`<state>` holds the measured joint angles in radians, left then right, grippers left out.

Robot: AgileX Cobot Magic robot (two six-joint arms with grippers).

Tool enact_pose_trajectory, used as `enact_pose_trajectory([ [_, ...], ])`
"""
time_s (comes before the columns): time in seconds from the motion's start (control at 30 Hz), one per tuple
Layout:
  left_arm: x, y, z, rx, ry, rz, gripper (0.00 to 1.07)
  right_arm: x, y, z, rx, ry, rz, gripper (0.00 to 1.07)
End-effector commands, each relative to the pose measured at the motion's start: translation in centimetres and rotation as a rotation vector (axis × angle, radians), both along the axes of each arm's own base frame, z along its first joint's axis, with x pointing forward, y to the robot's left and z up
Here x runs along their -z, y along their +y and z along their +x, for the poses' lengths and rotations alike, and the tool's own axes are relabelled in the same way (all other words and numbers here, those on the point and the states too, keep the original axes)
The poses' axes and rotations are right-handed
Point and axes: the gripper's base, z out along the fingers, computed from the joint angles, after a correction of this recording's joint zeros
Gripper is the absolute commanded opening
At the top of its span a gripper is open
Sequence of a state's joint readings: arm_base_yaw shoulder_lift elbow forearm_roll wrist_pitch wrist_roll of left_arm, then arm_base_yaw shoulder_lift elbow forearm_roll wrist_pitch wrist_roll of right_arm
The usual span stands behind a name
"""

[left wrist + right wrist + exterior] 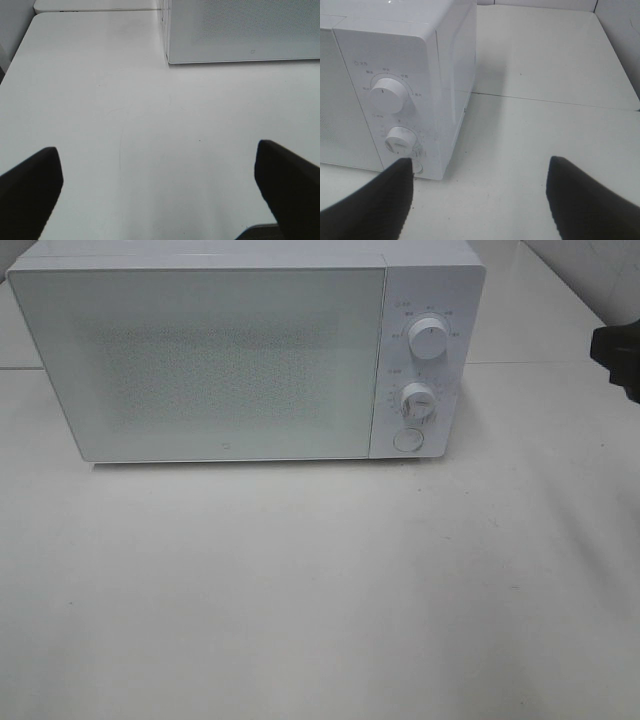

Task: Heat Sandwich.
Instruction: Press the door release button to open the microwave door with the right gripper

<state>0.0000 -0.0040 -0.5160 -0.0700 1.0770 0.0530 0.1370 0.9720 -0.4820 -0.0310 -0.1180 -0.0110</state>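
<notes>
- White table (320, 590) fills the scene, with a seam crossing it on the far side.
- Your microwave (200, 360) stands far and left of centre. Its door (200, 365) is shut, and the speckled panel hides the inside.
- On its right-hand panel you have an upper knob (428, 337), a lower knob (418, 402) and a round button (407, 439) under them.
- Your left gripper (156, 151) hangs over bare table, on the near side of the microwave's left front corner. Its fingers (30, 190) are spread wide with nothing between them.
- Your right gripper (480, 164) hangs right of the microwave, looking at the knobs. Its fingers (585, 200) are apart and hold nothing.
- From the high view you see only a dark piece of the right arm (618, 352) at the right edge.
- Sandwich: you cannot tell where it is, since no view shows it.
</notes>
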Motion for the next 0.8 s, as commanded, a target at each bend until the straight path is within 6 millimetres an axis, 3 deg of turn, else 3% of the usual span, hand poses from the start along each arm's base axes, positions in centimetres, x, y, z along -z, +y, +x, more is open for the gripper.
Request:
enact_pose_trajectory([
  [0.03, 0.0, 0.0, -0.1, -0.001, -0.017, -0.006, 1.00, 0.7, 0.1, 1.1, -0.003, -0.024, -0.001, 0.72],
  [0.27, 0.0, 0.0, -0.1, -0.001, -0.017, -0.006, 1.00, 4.2, 0.0, 1.4, 0.032, -0.077, 0.060, 0.72],
  [0.5, 0.0, 0.0, -0.1, -0.001, -0.017, -0.006, 1.00, 6.0, -0.7, 0.5, 0.146, -0.111, 0.161, 0.72],
  [0.8, 0.0, 0.0, -0.1, -0.001, -0.017, -0.006, 1.00, 7.7, 2.0, -0.1, 0.065, -0.126, 0.083, 0.72],
])
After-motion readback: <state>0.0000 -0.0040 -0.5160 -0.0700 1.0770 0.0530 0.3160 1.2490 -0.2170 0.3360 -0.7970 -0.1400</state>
